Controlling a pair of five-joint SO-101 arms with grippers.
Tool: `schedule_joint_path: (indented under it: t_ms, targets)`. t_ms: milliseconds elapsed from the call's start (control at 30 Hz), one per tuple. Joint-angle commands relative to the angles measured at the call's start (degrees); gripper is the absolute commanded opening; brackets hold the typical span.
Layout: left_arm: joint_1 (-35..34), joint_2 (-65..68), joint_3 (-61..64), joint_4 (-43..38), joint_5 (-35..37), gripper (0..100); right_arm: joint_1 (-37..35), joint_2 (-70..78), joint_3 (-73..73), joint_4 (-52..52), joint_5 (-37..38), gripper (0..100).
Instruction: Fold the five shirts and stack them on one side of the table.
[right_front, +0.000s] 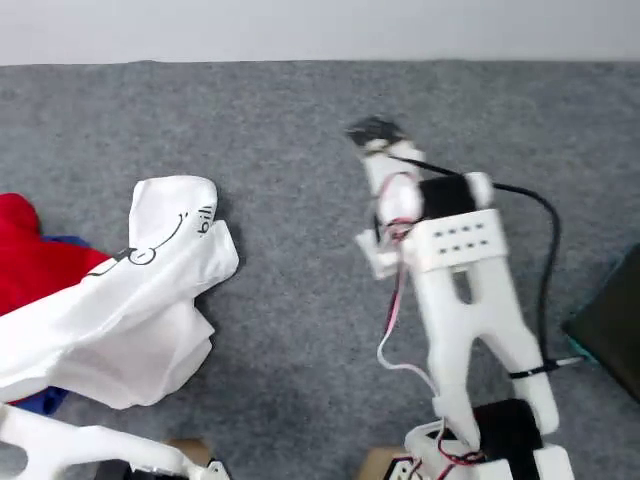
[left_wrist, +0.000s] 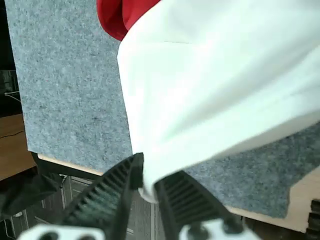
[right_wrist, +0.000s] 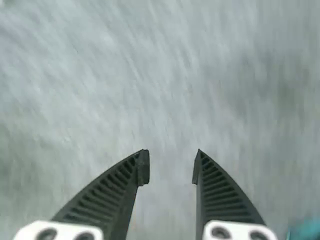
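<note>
Grey felt mat (right_front: 300, 300) covers the table; a crumpled white shirt with a black line print (right_front: 140, 300) lies heaped on the left part of it, draped over a bunched red shirt (right_front: 30, 255) at the left edge of the high view; a scrap of blue cloth (right_front: 38, 400) peeks from under the white heap on the near side. The left gripper (left_wrist: 147, 175) has its ribbed black fingers (left_wrist: 115, 187) pinched narrowly on a fold at the white shirt's edge, the fabric spreading broadly away from the jaws; beyond it in the left wrist view lie the red shirt and the edge of the mat over a pale wooden table rim (left_wrist: 65, 165). The left arm's white link (right_front: 70, 445) shows at the near left corner, just below the heap. The right gripper (right_wrist: 171, 167) holds nothing; its jaws stand moderately apart over bare mat; in the high view the right gripper (right_front: 372, 133) sits toward the far middle of the table, well apart from the shirts. A dark green object (right_front: 610, 320) rests at the right edge.
</note>
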Motion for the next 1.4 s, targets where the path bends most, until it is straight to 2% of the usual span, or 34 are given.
schedule_joint_path:
  t_ms: [0,100,200,300,533,733,1033,1367]
  targets:
    - [0.88,-1.49,0.57,-1.14,1.85,0,-6.55,1.27,-0.62,-10.33,-0.18,15.1]
    - [0.88,-1.49,0.66,-1.23,2.55,0,-11.38,7.08,-0.88,-15.16,-0.18,17.1]
    - [0.88,-1.49,0.66,-1.41,2.55,0,-15.52,14.11,-3.25,-16.22,1.76,23.6]
    - [0.88,-1.49,0.66,-1.32,2.55,0,-18.59,21.23,-7.38,-15.69,4.75,24.9]
    - [0.88,-1.49,0.66,-1.23,2.55,0,-22.73,31.43,-14.24,-15.78,16.18,25.0]
    - [0.88,-1.49,0.66,-1.14,2.55,0,-24.4,34.07,-16.79,-15.87,25.41,25.0]
    - [0.88,-1.49,0.75,-1.05,2.64,0,-29.32,35.21,-20.92,-16.31,26.02,24.9]
    - [0.88,-1.49,1.45,-1.23,2.64,0,-30.2,47.96,-33.93,-15.87,26.11,24.9]
